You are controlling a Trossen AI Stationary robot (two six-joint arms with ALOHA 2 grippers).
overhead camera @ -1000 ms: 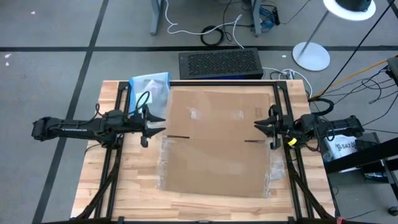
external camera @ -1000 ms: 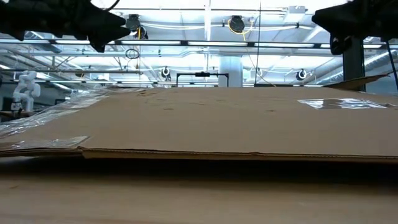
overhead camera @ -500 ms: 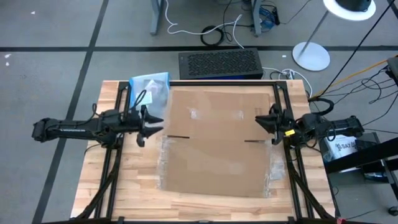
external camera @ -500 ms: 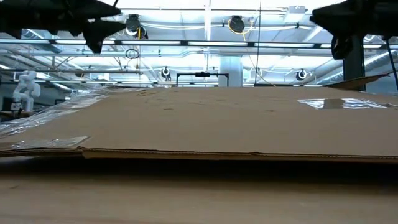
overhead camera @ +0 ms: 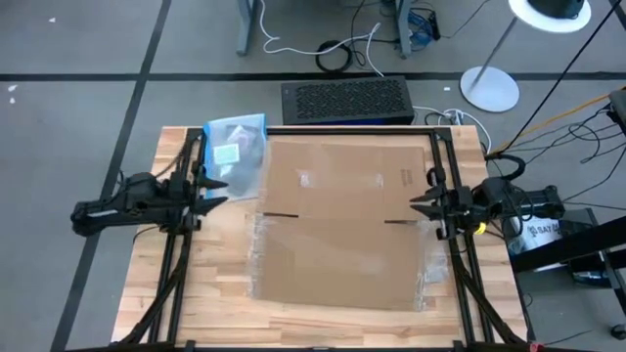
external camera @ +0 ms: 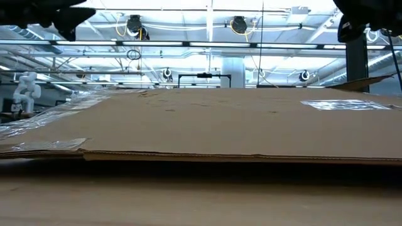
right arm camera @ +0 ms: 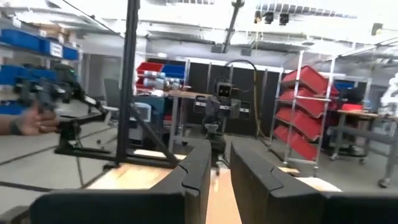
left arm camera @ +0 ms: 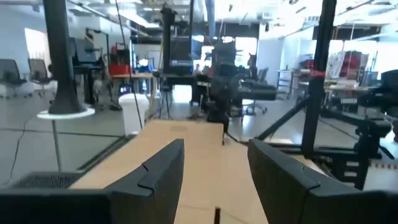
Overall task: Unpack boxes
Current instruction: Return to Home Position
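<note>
Box (overhead camera: 342,225): flattened, lying flat at middle of table (overhead camera: 196,313).
Left gripper (overhead camera: 221,192): arm level, pointing inward, above edge of plastic bag left of box, not touching it. Fingers (left arm camera: 163,168) about half open, holding nothing.
Right gripper (overhead camera: 415,203): arm level, facing left arm, above box's right edge. Fingers (right arm camera: 198,169) narrowly parted, holding nothing.

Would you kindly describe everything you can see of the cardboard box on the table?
The cardboard box is plain brown corrugated board, broken down fully flat on the wooden table. Glossy clear tape strips run along its left and right edges, small dark marks are printed near the far right, and two short slits show mid-sheet.
</note>
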